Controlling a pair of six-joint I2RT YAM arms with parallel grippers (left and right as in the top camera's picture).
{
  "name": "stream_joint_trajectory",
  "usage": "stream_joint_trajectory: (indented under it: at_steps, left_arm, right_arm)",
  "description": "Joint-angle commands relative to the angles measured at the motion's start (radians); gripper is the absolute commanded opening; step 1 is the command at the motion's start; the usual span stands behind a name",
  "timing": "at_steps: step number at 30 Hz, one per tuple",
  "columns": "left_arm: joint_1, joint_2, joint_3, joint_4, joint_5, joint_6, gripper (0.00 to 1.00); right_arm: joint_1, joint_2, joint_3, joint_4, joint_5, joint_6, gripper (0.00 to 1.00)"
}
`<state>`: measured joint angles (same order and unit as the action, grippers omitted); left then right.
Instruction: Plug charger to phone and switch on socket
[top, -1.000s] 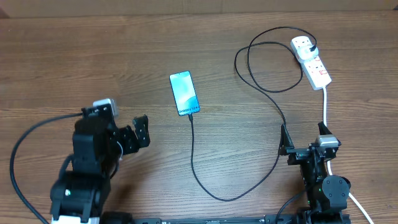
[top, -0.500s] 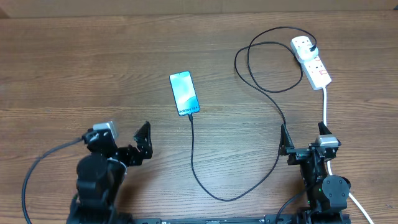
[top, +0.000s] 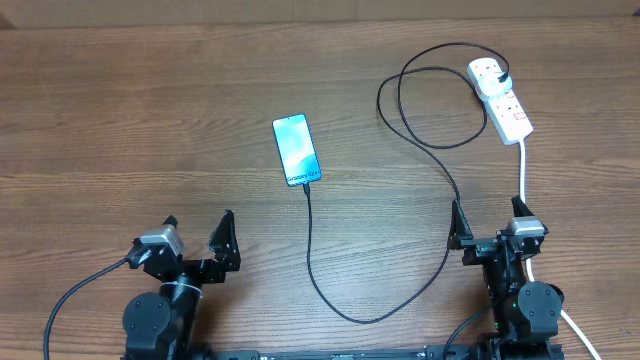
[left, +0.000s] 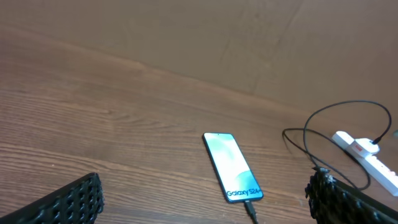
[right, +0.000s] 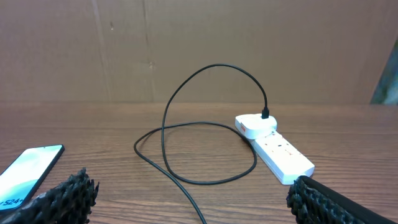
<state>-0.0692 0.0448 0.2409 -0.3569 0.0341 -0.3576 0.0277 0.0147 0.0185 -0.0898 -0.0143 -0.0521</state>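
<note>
The phone (top: 297, 150) is laid mid-tabletop (top: 120, 120), with the charger (top: 308, 235) run from its near end to the socket (top: 503, 100) at far right. The jaws of the left gripper (top: 198, 225) and right gripper (top: 487, 212) are spread wide, empty. Cardboard (right: 186, 50) is seen behind.

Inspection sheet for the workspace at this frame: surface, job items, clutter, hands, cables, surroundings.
Surface: wooden table, bare wood.
Job's things: phone flat, screen lit, charger tip at its near end; socket far right, charger's other end at a middle outlet; switch state cannot be told.
Clutter: nothing seen.
Hands: left hand open, empty; right hand open, empty; both at the near edge.
Cables: charger slack, looping between phone and socket; white cord runs from socket toward the right arm.
Surroundings: cardboard wall behind the table.
</note>
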Motion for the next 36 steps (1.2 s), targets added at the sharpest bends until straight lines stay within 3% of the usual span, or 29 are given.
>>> stream_joint_trajectory:
  at_steps: [1, 18, 28, 33, 36]
  left_arm:
    - [0.011, -0.028, -0.05, 0.04, 0.011, 0.049, 1.0]
    - [0.037, -0.042, -0.237, 0.445, 0.034, 0.076, 1.0]
    - [0.037, -0.042, -0.237, 0.431, 0.006, 0.166, 1.0]
    - [0.037, -0.042, -0.237, 0.275, -0.017, 0.267, 1.0]
    - [0.037, -0.042, -0.236, 0.279, -0.024, 0.285, 1.0]
  right_arm:
    - [0.005, -0.012, -0.011, 0.005, 0.01, -0.001, 1.0]
    - [0.005, -0.012, -0.011, 0.005, 0.01, -0.001, 1.0]
    - [0.005, -0.012, -0.011, 0.005, 0.01, -0.001, 1.0]
    - [0.005, -0.012, -0.011, 0.005, 0.01, -0.001, 1.0]
    - [0.005, -0.012, -0.011, 0.005, 0.01, -0.001, 1.0]
